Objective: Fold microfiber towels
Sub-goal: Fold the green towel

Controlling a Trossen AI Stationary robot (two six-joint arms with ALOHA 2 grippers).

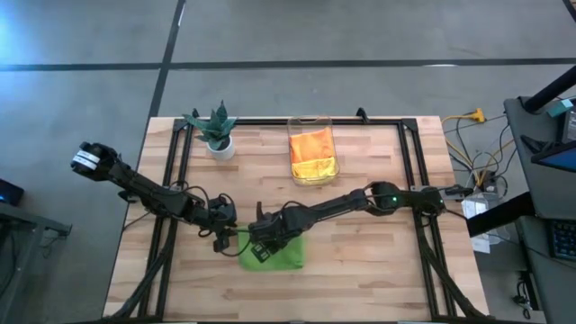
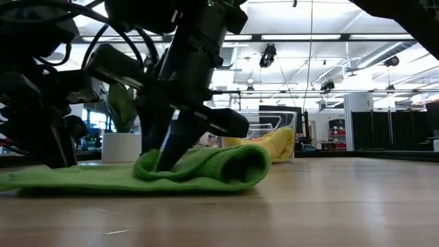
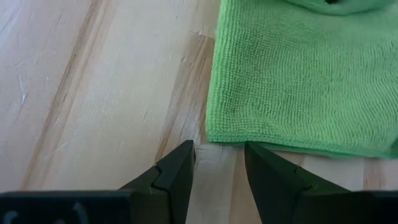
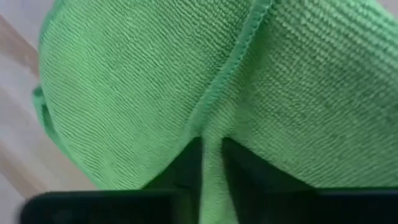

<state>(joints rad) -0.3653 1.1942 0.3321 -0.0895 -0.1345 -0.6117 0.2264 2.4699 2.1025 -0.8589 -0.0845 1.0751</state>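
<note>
towel (image 1: 281, 255): table's (image 1: 378, 279) near middle | bin (image 1: 313, 151): behind it | plant (image 1: 216, 131): left of bin

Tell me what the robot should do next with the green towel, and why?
Probably the right gripper should carry the pinched hem across the green towel to finish the fold. It is shut on a bit of cloth, and a raised roll shows the fold is only half over. The left gripper waits open at the towel's edge, holding nothing.

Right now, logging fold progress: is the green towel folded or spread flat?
Partly folded: the green towel has one edge rolled over itself, the rest flat on the table.
</note>
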